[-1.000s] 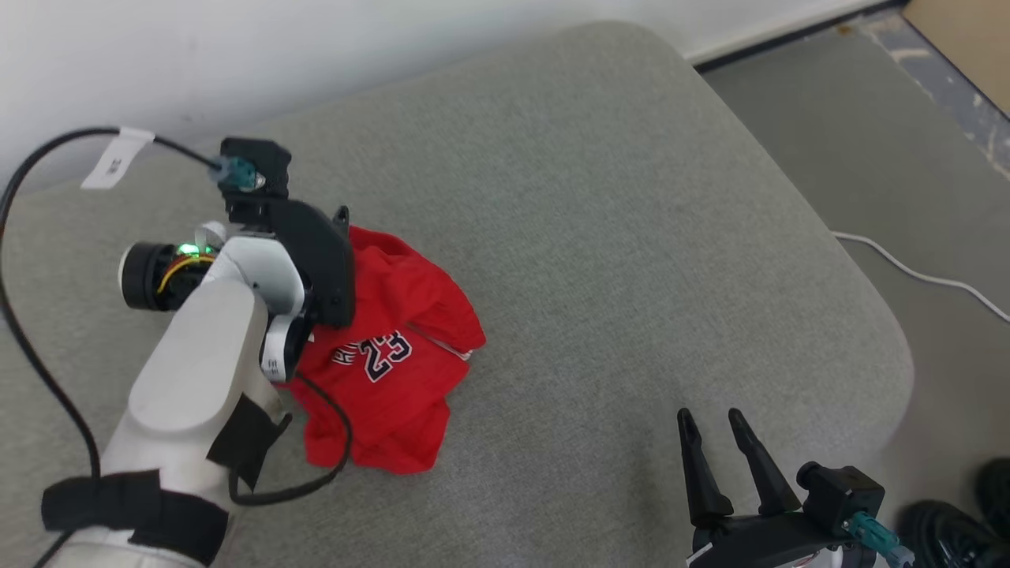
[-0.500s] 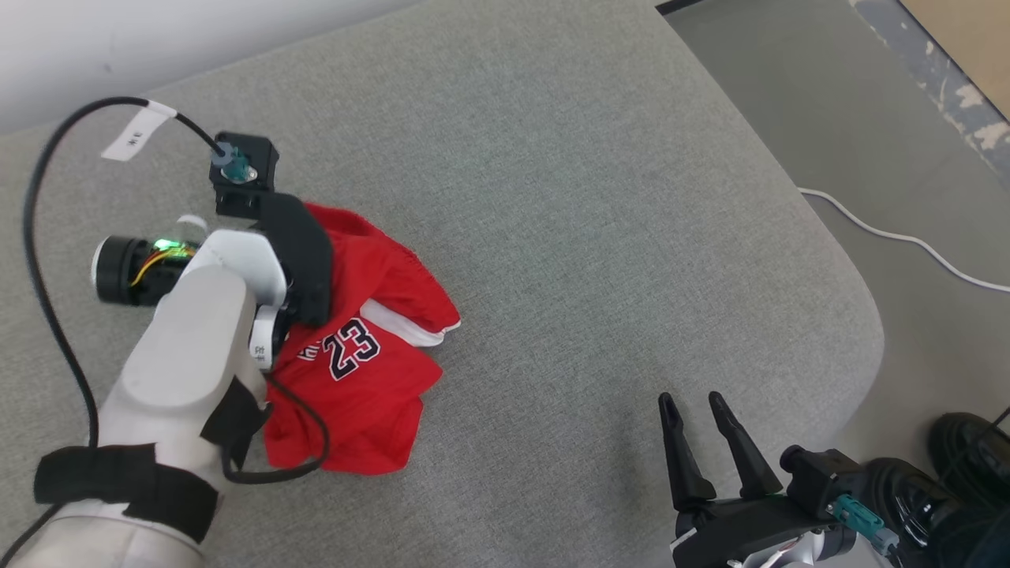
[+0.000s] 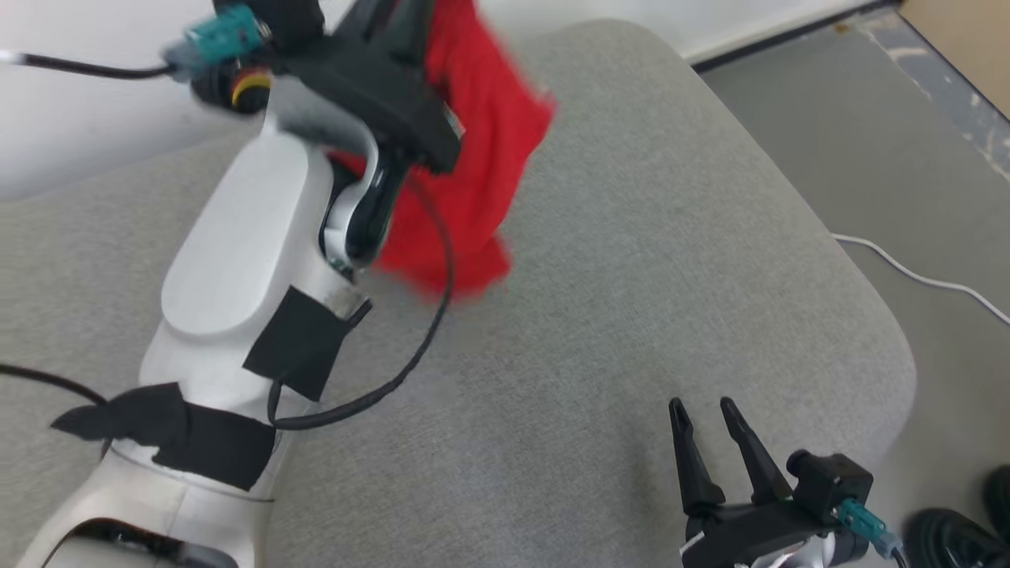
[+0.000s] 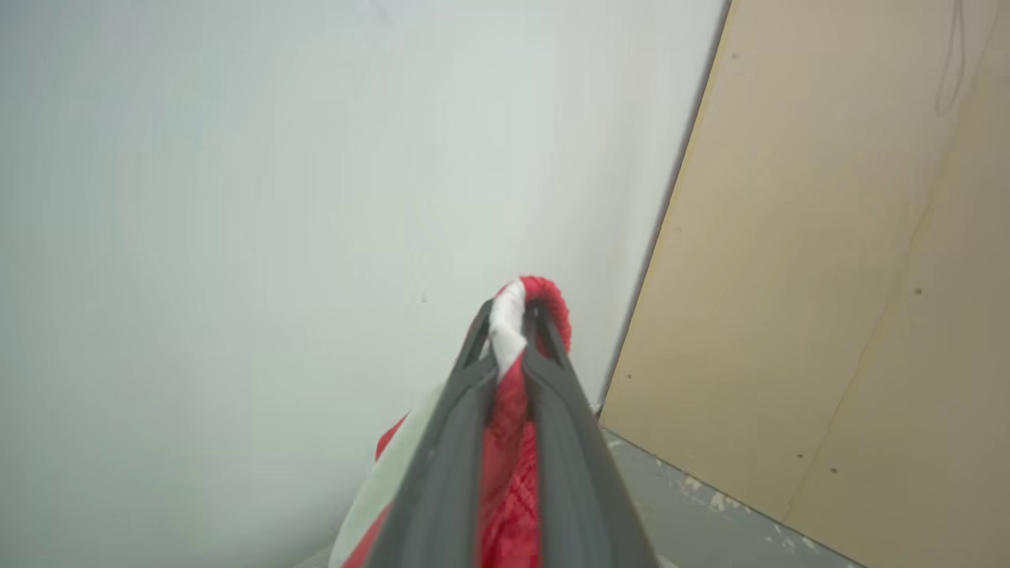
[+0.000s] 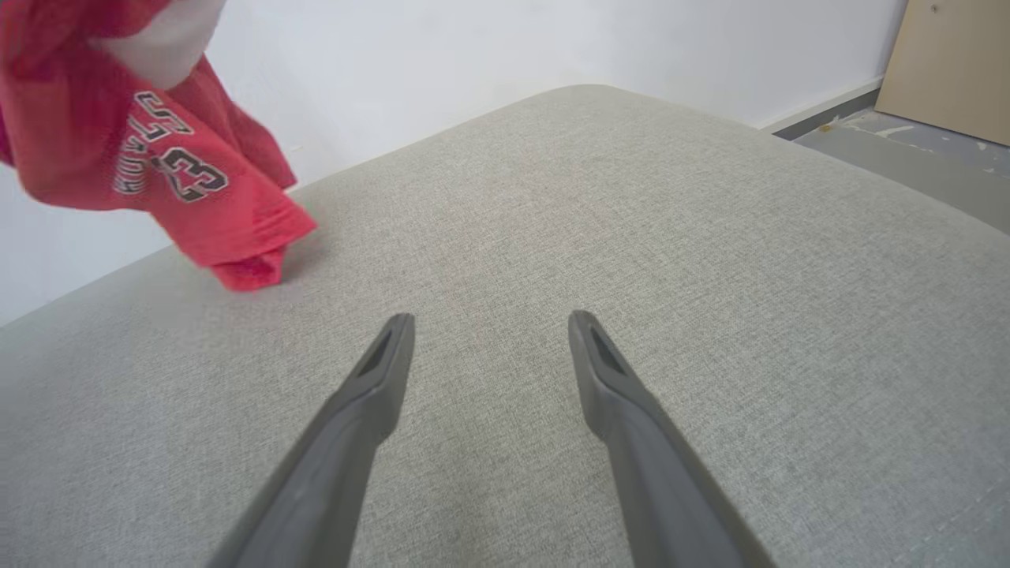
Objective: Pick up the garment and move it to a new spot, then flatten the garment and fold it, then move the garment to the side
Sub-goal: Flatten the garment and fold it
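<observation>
Garment [image 3: 481,158] hangs bunched beneath the left pincer [image 4: 513,317], whose jaws are clamped on a fold of it, probably for carrying elsewhere; the right pincer [image 3: 704,408] is spread wide and empty, with the cushion [image 3: 631,237] below it.

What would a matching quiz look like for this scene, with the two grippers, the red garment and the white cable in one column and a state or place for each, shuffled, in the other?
Things:
1. left gripper
2. right gripper
3. red garment
4. white cable

States or places:
A. lying on the floor
B. open above the grey cushion
C. shut, gripping
D. hanging in the air

Pairs: 1-C, 2-B, 3-D, 4-A
</observation>
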